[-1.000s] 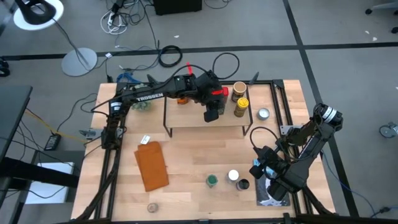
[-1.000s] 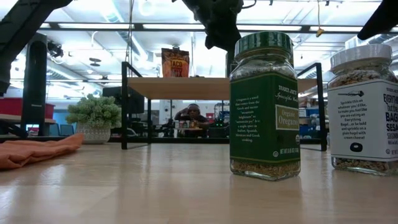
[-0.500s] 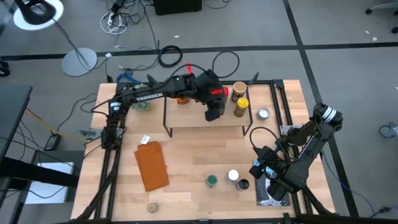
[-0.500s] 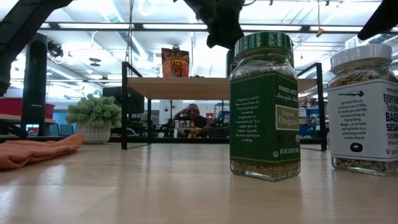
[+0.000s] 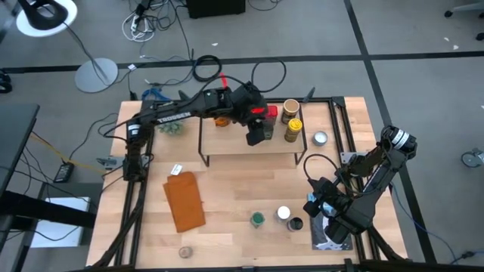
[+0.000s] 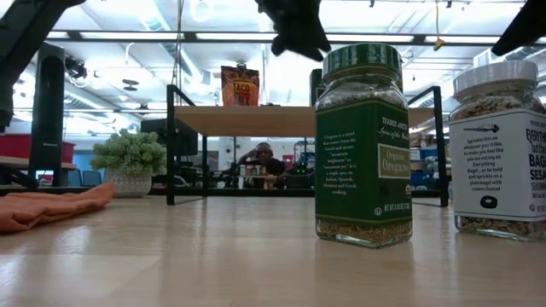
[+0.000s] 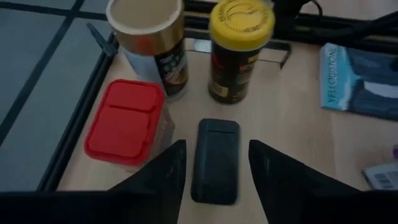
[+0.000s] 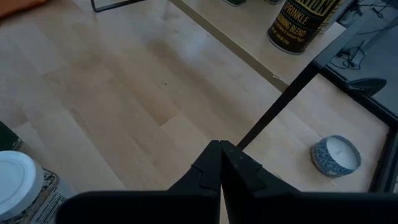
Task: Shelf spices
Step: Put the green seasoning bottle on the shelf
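Spices on shelf, black tin between spread left gripper fingers, wrist-view only.

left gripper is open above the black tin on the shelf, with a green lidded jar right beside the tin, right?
Not quite: the jar beside the black tin has a red lid, not green, as the left wrist view shows. The left gripper is open above the tin on the shelf.

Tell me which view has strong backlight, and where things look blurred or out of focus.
Low view: bright ceiling lights behind turn the left end effector into a dark silhouette; the oregano jar is sharp, the room behind it soft. Left wrist view: its own fingers are blurred, while the red-lidded jar and black tin are clearer. Right wrist view: the white-lidded jar at the edge is blurred.
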